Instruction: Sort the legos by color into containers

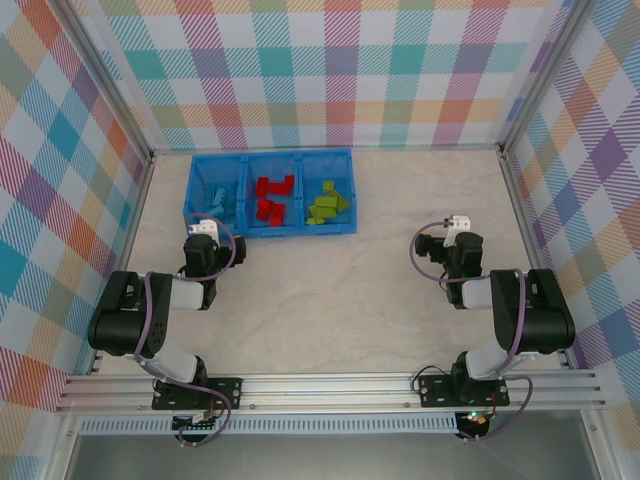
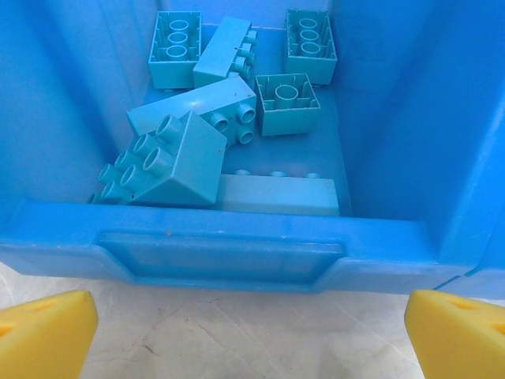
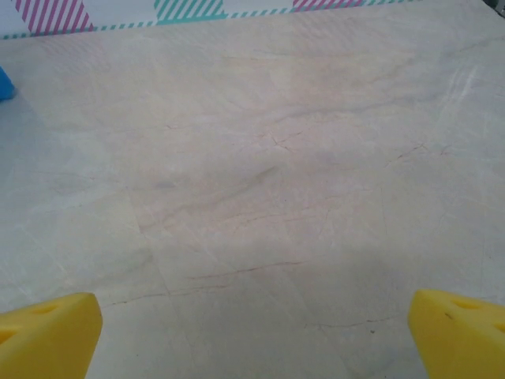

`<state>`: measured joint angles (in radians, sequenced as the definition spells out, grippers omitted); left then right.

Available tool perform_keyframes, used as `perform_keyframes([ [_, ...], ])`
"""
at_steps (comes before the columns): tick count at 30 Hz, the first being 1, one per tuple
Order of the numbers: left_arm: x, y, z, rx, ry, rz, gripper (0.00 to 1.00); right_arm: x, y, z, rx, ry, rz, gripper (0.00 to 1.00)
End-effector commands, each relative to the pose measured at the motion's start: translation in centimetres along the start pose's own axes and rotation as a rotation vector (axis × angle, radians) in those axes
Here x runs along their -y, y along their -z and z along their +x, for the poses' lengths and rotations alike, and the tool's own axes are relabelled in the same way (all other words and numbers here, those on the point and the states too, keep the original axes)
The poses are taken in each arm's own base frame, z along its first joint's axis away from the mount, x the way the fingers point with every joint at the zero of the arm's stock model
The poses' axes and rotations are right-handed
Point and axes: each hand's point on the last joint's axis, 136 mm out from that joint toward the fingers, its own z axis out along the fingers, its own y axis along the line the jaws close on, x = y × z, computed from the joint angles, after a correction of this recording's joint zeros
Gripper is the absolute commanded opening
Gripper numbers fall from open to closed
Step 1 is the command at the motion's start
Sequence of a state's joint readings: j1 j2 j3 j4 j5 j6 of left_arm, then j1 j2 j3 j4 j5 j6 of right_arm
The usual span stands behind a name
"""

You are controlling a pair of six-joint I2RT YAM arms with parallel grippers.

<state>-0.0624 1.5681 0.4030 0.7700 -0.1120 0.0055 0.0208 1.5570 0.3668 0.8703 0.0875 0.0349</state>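
The legos lie sorted in the blue tray (image 1: 350, 190) at the back: light blue legos (image 1: 215, 197) in the left container, red legos (image 1: 272, 197) in the middle one, lime green legos (image 1: 328, 204) in the right one. My left gripper (image 1: 205, 232) sits just before the left container, open and holding nothing. In the left wrist view several light blue legos (image 2: 189, 142) lie behind the tray's front wall (image 2: 221, 245), with my left gripper (image 2: 252, 339) wide apart over bare table. My right gripper (image 1: 455, 232) stands open at mid right, its yellow fingertips (image 3: 47, 335) over bare table.
The marble-look table (image 1: 350, 290) stretches between the two arms. Checked walls (image 1: 340, 70) close in the back and both sides. A blue corner of the tray (image 3: 4, 83) peeks in at the left of the right wrist view.
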Motion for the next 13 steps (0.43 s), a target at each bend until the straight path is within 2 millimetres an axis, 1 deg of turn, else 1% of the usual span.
perform_keyframes([
  [1, 0.53, -0.08, -1.72, 0.056, -0.011, 0.022, 1.00, -0.65, -0.15, -1.99, 0.066, 0.022, -0.029, 1.00],
  [13, 0.54, -0.09, -1.83, 0.058, -0.010, 0.023, 1.00, -0.71, -0.25, -1.97, 0.060, 0.018, -0.040, 1.00],
])
